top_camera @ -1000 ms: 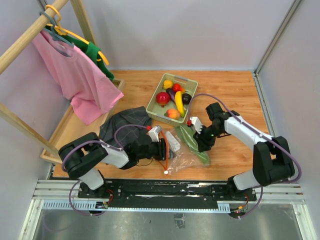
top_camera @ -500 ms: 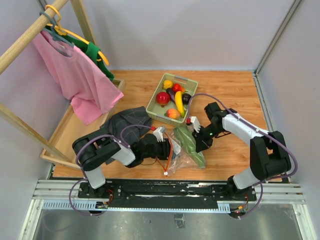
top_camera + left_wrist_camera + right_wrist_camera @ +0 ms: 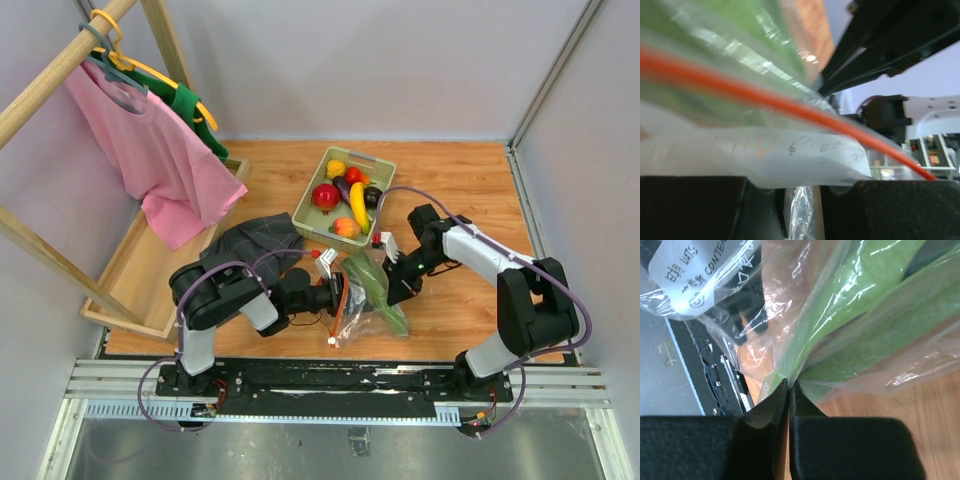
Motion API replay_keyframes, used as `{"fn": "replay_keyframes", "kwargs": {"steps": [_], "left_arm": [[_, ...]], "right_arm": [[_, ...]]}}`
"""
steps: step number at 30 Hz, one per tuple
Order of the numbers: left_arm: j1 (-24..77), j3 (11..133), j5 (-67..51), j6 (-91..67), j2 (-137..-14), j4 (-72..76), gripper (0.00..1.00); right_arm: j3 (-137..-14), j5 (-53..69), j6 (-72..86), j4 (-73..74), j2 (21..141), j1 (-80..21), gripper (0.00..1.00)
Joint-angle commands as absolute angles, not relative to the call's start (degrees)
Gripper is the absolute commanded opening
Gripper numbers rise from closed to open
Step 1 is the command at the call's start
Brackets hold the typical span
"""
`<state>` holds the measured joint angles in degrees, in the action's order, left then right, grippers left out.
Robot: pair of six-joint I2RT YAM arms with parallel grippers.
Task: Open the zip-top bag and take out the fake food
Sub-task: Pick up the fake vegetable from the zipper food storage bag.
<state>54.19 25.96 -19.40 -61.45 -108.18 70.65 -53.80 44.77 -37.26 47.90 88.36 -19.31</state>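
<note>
The right gripper (image 3: 789, 392) has its jaws pressed fully together on a fold of the zip-top bag (image 3: 790, 305), partway along the long green leafy piece (image 3: 865, 315) inside the plastic. Facing it across the bag, the left gripper (image 3: 802, 200) is closed to a narrow slit with crinkled film caught in it. The orange-red zip strip (image 3: 765, 102) and white label (image 3: 790, 160) lie just beyond its fingertips. Past both grippers, the pale green tray (image 3: 309, 192) holds the other fake food (image 3: 325, 196), among it a yellow banana (image 3: 358, 205).
</note>
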Motion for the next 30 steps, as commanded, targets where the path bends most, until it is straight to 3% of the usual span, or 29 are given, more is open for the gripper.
{"fn": "replay_keyframes", "kwargs": {"steps": [1, 6, 10, 17, 25, 30], "left_arm": [[54.36, 26.41, -25.27, -66.23, -108.61, 89.35, 0.22], [53.08, 23.47, -25.96, -67.01, -104.22, 94.05, 0.12], [52.31, 20.46, -24.62, -66.25, -101.13, 92.28, 0.11], [53.05, 20.35, -19.73, -64.29, -99.93, 73.61, 0.24], [55.00, 21.09, -12.91, -62.46, -100.88, 62.23, 0.26], [55.61, 21.57, -12.05, -63.29, -102.46, 61.87, 0.30]], "right_arm": [[-55.43, 52.36, -37.29, 49.46, 85.66, -20.24, 0.02], [-55.25, 56.45, -37.59, 49.50, 82.72, -16.53, 0.01], [-54.87, 55.81, -37.66, 49.46, 82.21, -14.88, 0.01], [-54.97, 53.61, -37.98, 50.41, 85.61, -16.87, 0.03], [-54.83, 47.07, -36.06, 48.40, 87.50, -19.84, 0.08], [-54.14, 43.94, -35.17, 47.20, 87.37, -20.47, 0.19]]}}
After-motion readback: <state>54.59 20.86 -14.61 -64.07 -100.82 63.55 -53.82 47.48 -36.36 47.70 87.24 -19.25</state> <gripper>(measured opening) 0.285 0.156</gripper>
